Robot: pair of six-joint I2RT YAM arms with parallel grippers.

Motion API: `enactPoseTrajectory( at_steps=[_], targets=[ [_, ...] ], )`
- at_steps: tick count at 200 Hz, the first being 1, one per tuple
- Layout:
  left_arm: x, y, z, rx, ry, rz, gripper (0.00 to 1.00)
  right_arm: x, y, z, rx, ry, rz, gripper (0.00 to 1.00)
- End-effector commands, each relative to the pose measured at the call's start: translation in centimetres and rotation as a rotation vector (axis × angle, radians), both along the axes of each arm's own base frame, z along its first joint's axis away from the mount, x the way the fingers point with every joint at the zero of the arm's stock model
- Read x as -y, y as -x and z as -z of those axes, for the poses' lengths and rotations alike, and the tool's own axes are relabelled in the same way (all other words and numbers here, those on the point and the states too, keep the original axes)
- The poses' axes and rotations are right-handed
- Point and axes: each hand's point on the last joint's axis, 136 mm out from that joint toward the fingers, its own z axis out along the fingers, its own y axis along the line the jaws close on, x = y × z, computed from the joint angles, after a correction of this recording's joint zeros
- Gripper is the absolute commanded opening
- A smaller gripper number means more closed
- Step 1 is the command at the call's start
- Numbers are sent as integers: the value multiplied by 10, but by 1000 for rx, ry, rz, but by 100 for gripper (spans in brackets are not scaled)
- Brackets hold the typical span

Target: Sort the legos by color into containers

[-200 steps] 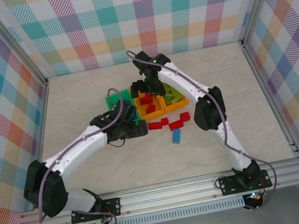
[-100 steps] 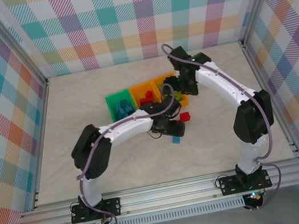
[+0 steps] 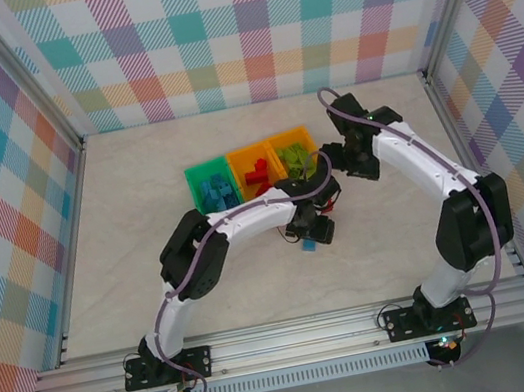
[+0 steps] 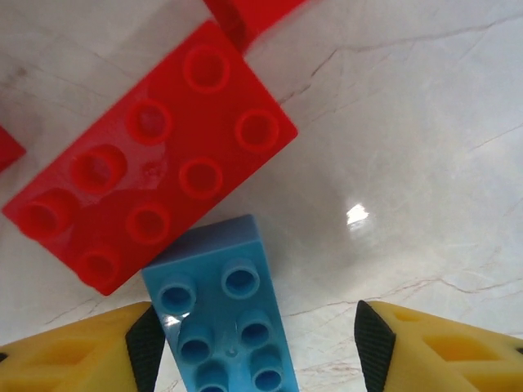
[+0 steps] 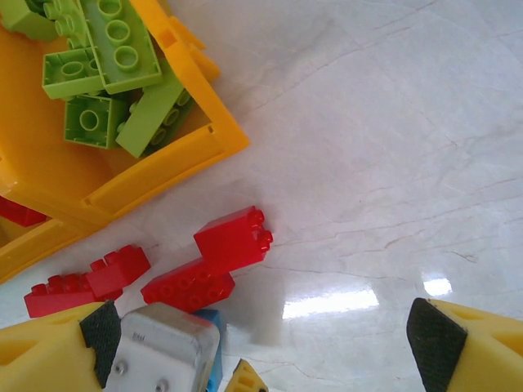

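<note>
A blue lego lies flat on the table between the fingers of my open left gripper. The left pad is against its side and the right pad stands clear of it. A large red lego touches its far end. From above, the left gripper hovers over that blue lego. My right gripper is open and holds nothing, just right of the containers. The green bin holds blue legos, the middle orange bin red ones, the right orange bin lime green ones.
Several loose red legos lie on the table in front of the orange bins, close to the left gripper. Bare marble table spreads to the left, right and front. Checked walls and a metal frame enclose the workspace.
The left arm swung right from the green bin to the blue lego and its jaws have narrowed around it. The right gripper moved right, away from above the orange bins.
</note>
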Motion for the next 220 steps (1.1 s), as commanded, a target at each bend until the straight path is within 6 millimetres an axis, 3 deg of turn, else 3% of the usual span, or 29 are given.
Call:
enactPoseTrajectory(
  at_steps=[1,27,51,75,100,124,147,181,197,220],
  targets=[
    [-20,8,14,-30,-112,1,64,5,6,-7,7,-17,14,93],
    [-30,12,18,-34,-143,-4,58,8,5,-8,12,-24,26,93],
    [-29,11,8,-14,-111,-15,42,6,5,-7,10,-40,31,93],
    [-25,4,-23,45,-51,-38,33,5,7,-5,6,-46,40,93],
    [-32,-12,-73,130,19,-81,29,5,8,-2,2,-48,44,93],
    [-68,-43,-118,221,51,-179,29,3,11,4,-6,-59,32,91],
    [-121,-78,-146,284,42,-295,30,-4,18,13,-21,-58,-13,89],
    [-189,-123,-148,267,43,-468,31,-18,32,30,-55,5,-88,89],
    [-205,-141,-147,275,33,-503,31,-22,36,36,-68,11,-96,89],
    [-213,-161,-132,235,44,-540,31,-34,42,43,-84,1,-128,89]
  ],
)
